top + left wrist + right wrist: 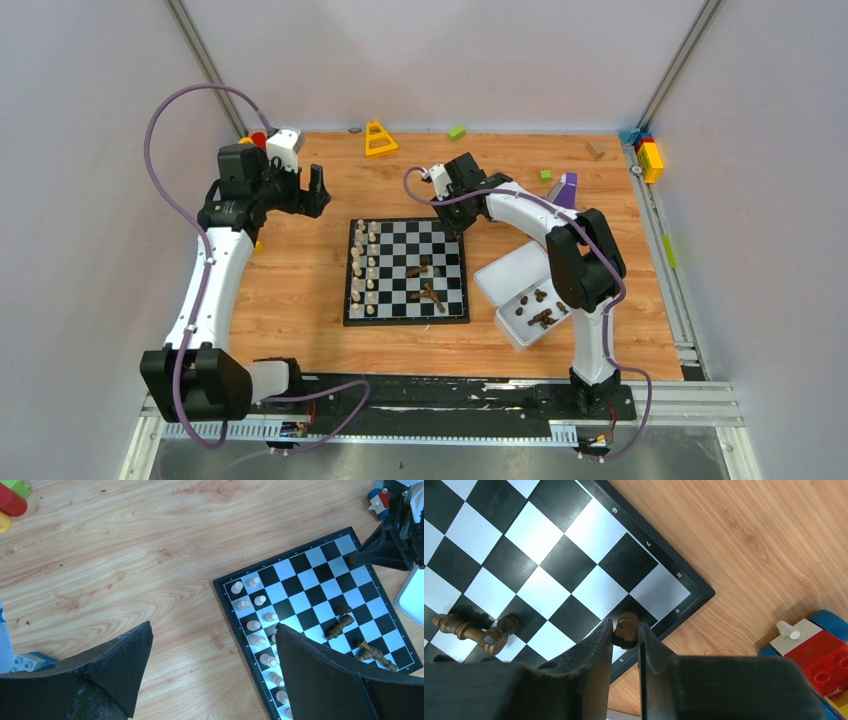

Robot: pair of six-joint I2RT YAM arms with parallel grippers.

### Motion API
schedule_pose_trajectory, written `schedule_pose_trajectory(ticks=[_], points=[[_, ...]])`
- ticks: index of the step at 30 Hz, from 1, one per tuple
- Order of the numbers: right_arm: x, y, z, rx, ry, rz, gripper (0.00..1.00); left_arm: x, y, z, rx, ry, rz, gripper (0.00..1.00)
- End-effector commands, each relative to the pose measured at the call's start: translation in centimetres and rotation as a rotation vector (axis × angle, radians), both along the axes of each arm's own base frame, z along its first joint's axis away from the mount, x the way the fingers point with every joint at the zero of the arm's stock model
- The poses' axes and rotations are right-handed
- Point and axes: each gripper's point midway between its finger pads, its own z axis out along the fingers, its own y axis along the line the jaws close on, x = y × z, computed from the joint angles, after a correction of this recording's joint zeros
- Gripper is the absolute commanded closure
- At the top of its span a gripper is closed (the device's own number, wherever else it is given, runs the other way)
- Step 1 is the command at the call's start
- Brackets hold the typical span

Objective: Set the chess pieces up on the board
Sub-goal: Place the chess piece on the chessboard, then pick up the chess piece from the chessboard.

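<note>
While the right gripper (pixel 625 630) pinches a dark brown chess piece (pixel 626 626) between its narrowly set fingers, that piece hangs over a black edge-row square next to the light corner square of the board (pixel 574 545); whether its base touches the square cannot be told. Seen from above, this is the board's far right corner, with the right arm reaching in over it. Several toppled dark pieces (pixel 424 282) lie on their sides in the middle and near right part of the board, two of them touching end to end in the right wrist view. Along the board's left side the cream pieces (pixel 364 270) stand upright in two columns that fill the two outermost files. Just beside the board's right edge sits a white tray (pixel 522 334) with more dark chessmen (pixel 541 316) lying loose in it, and a second white panel adjoins it on the far side. The left gripper (pixel 212 627) hangs with its fingers spread wide and nothing between them, over the bare wooden table (pixel 300 300) near the board's far left corner and apart from it. Farther out, toy blocks are scattered along the table's far edge: a yellow triangular block (pixel 379 140), a green block (pixel 456 132), a purple block (pixel 567 188), and a stack of coloured bricks (pixel 648 155) at the right rail
</note>
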Motion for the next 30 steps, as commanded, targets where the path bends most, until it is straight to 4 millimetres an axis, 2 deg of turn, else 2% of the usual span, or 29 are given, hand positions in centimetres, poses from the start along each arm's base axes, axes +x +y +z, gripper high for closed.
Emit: schedule_pose_trajectory(ticks=[1, 4, 8, 11, 15, 18, 22, 25, 30], points=[[0.9, 0.7, 1.0, 0.018, -0.042, -0.009, 0.73, 0.2, -0.1, 1.1, 0.014, -0.053, -0.021, 0.0], [1.3, 0.9, 2.5, 0.033, -0.071, -0.006, 0.56, 0.1, 0.0, 1.0, 0.017, -0.052, -0.017, 0.0], [1.2, 1.4, 5.7, 0.068, -0.131, 0.019, 0.44, 0.1, 0.1, 1.2, 0.02, -0.057, -0.015, 0.0], [0.2, 1.9, 7.3, 0.079, -0.181, 0.06, 0.39, 0.1, 0.1, 1.2, 0.02, -0.059, -0.015, 0.0], [-2.1, 3.6, 8.5, 0.099, -0.2, 0.139, 0.4, 0.1, 0.1, 1.3, 0.02, -0.063, -0.014, 0.0], [-3.8, 5.0, 8.1, 0.102, -0.182, 0.19, 0.43, 0.1, 0.2, 1.4, 0.023, -0.066, -0.012, 0.0], [-5.8, 6.7, 6.1, 0.093, -0.117, 0.244, 0.45, -0.1, 0.3, 1.9, 0.029, -0.082, -0.003, 0.0], [-6.6, 7.5, 4.4, 0.076, -0.079, 0.267, 0.48, -0.2, 0.5, 2.5, 0.035, -0.1, 0.006, 0.0], [-6.5, 7.8, 2.4, 0.044, -0.043, 0.263, 0.58, -0.4, 0.5, 2.7, 0.037, -0.108, 0.006, 0.0]])
